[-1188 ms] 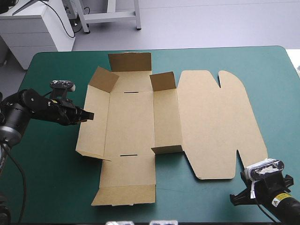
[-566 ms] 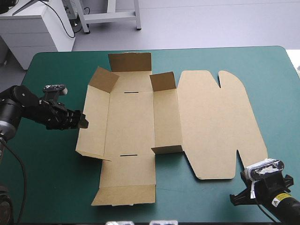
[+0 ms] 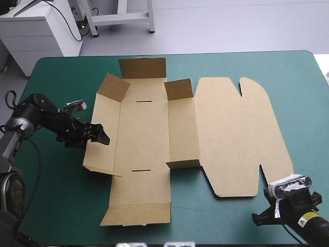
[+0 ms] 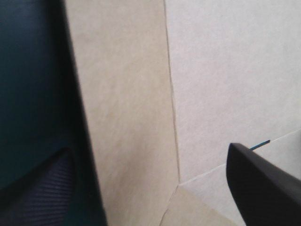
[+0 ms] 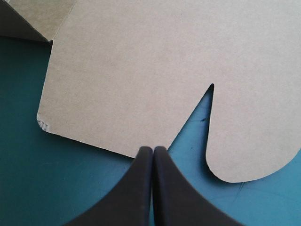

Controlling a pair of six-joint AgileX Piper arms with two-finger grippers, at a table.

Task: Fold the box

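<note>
Teal-green cover (image 3: 56, 206) carries the brown box (image 3: 149, 128), lying mostly flat at the table's middle with a few small flaps raised and its lid (image 3: 236, 134) spread flat to the right. The left gripper (image 3: 102, 137) stands spread astride the box's left edge, one finger on the board side and one on the cover side. The right gripper (image 3: 255, 218), pressed together, points at the lid's near edge by its notch.

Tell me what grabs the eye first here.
The brown box sprawls mostly flat across the table, a few flaps raised. The left pincer stands open astride the box's left edge; the right pincer, shut, sits off the sheet by the table's near right corner.
</note>
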